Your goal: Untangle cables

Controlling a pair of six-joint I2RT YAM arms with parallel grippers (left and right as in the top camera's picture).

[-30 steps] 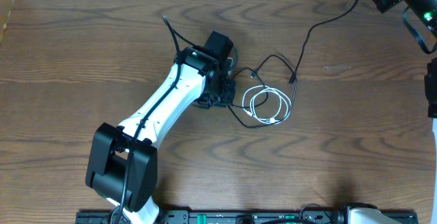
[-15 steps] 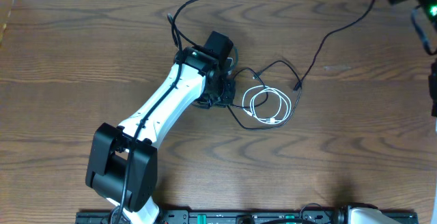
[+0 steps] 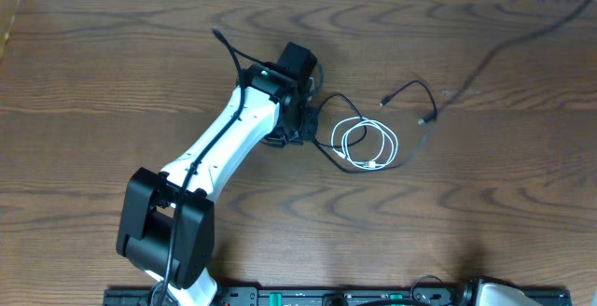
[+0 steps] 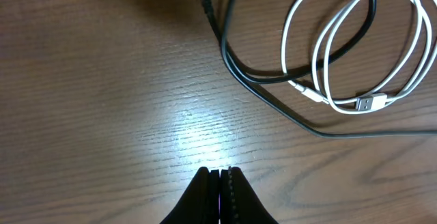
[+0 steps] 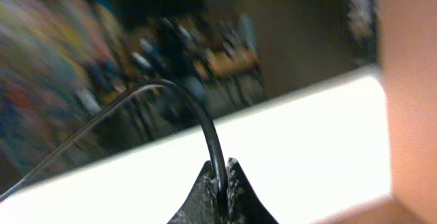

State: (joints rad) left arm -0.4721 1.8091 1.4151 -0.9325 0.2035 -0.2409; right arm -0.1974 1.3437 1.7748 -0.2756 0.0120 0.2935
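Plenty of bare table (image 3: 485,222) near + right of the cords, all edges well apart. Left gripper (image 4: 220,182) sits mid-table, fingers pressed together on nothing. White cable (image 4: 362,104) is coiled just right of it, oval lying roughly left-right, USB plug on the near side. Black cable (image 4: 321,132) crosses the coil, then streaks off far-right, blurry. Right gripper (image 5: 220,177) is pinching it, out of overhead view.

White cable (image 4: 369,104) lies coiled flat; black cable (image 4: 227,53) threads through its loops and runs off rightward.
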